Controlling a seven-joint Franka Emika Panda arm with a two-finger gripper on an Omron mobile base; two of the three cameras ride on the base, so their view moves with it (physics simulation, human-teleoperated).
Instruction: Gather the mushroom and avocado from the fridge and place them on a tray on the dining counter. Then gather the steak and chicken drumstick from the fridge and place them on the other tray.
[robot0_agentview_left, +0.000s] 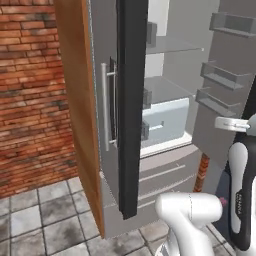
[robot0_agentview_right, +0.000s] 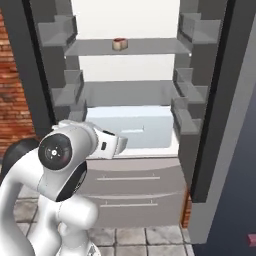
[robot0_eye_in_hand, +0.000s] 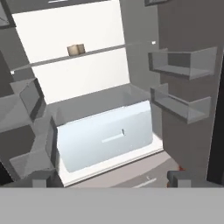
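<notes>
The fridge (robot0_agentview_right: 131, 92) stands open in front of me, both doors swung wide. On its upper glass shelf sits one small chunk, reddish on top and pale below, which looks like the steak (robot0_agentview_right: 119, 44) (robot0_eye_in_hand: 76, 50). My gripper (robot0_eye_in_hand: 109, 179) is open, its two dark tips wide apart with nothing between them. It hangs in front of the fridge at about the level of the crisper drawer, well below and short of the steak. The mushroom, avocado, chicken drumstick, both trays and the dining counter are out of view.
A pale crisper drawer (robot0_eye_in_hand: 105, 135) fills the bottom of the fridge compartment, with grey freezer drawers (robot0_agentview_right: 129, 186) under it. Door bins (robot0_eye_in_hand: 181, 65) jut out on both sides. The left door's dark edge (robot0_agentview_left: 132, 100), a wooden panel (robot0_agentview_left: 75, 100) and a brick wall (robot0_agentview_left: 30, 90) close off the left.
</notes>
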